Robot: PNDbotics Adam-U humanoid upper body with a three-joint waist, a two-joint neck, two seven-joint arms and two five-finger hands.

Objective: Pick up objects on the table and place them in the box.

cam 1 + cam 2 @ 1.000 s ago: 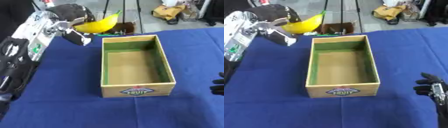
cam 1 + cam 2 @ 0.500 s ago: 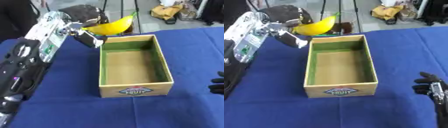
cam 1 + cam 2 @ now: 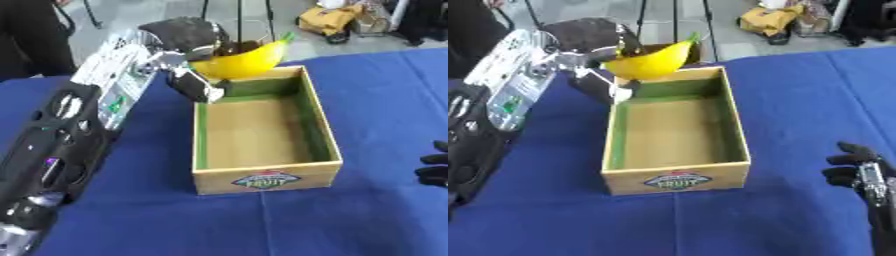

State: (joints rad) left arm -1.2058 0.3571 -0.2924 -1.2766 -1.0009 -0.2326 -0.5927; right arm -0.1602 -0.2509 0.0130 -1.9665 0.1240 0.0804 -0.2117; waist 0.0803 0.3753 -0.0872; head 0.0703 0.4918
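Observation:
A yellow banana point(image 3: 249, 60) with a green tip hangs over the far left corner of the box point(image 3: 262, 177), and my left hand point(image 3: 188, 37) is shut on it. The box is an open wooden one with a green inner lining and a fruit label on its near wall; its bottom shows bare. My left arm reaches in from the lower left across the blue cloth. At the right edge my right hand point(image 3: 859, 172) hovers above the table beside the box with its fingers curled and nothing in it.
A blue cloth point(image 3: 367, 215) covers the table. Beyond the far edge lie a grey floor, tripod legs point(image 3: 236, 20) and yellow bags point(image 3: 337, 17). A person in dark clothes stands at the far left.
My left hand has carried the banana to the right, from over the cloth left of the box to over the box's far left corner. The right hand has stayed put.

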